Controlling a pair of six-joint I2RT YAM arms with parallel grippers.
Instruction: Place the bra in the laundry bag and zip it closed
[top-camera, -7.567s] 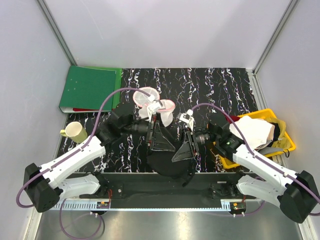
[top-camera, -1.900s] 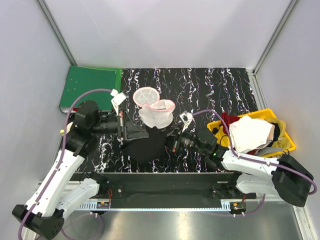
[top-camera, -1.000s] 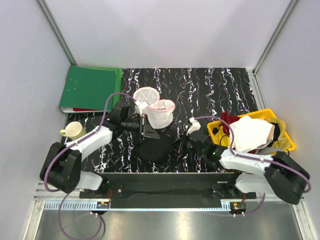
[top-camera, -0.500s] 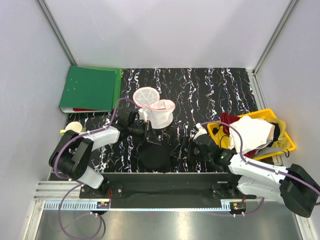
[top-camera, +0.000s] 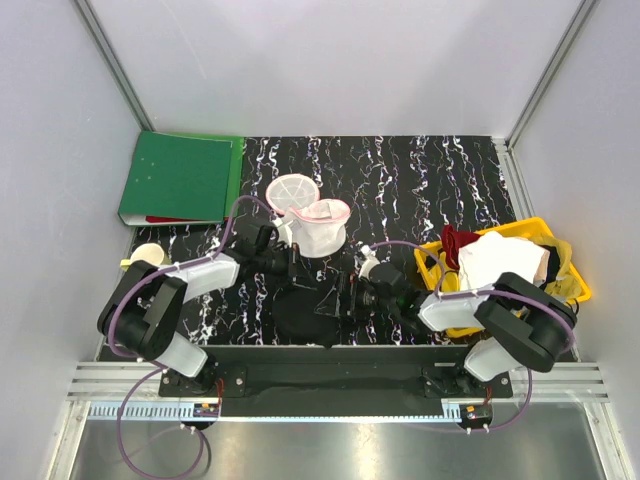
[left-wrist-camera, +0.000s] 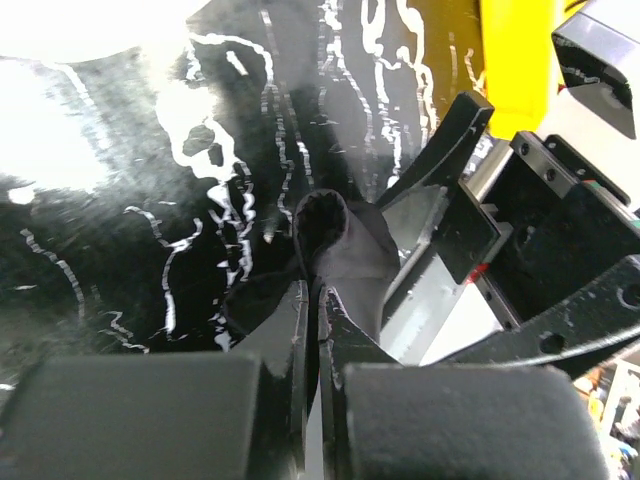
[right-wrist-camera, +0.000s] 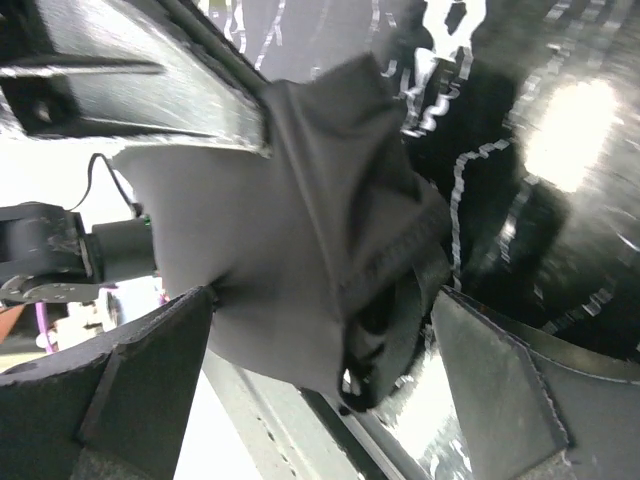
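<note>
Letting go is the news from above: my right gripper (top-camera: 348, 298), clamped a moment ago, has sprung wide, and that arm has swung in low beside the bra (top-camera: 305, 312). The bra lies as a dark heap on the table (top-camera: 420, 180) near my bases, outside the laundry bag (top-camera: 320, 232). The bag stands just behind it, mouth up, with its lid flap (top-camera: 292, 190) thrown back. My left gripper (top-camera: 291, 268) sits between bag and heap, clenched. Nothing has gone in yet; I judge I am changing my hold before the lift.

The left wrist shows what overhead cannot. My left fingers (left-wrist-camera: 296, 320) are pressed together, and a fold of the bra (left-wrist-camera: 345, 250) rises from their tips. Dark cloth against a dark table makes this hard to read, but the fold appears pinched. The right gripper's spread frame sits just beyond it.

From the right wrist, my released jaws stand on either side of a bunched lobe of the fabric (right-wrist-camera: 300, 200) without closing on it. At upper left, the left arm's finger pins the cloth, a hold the top view hides.
</note>
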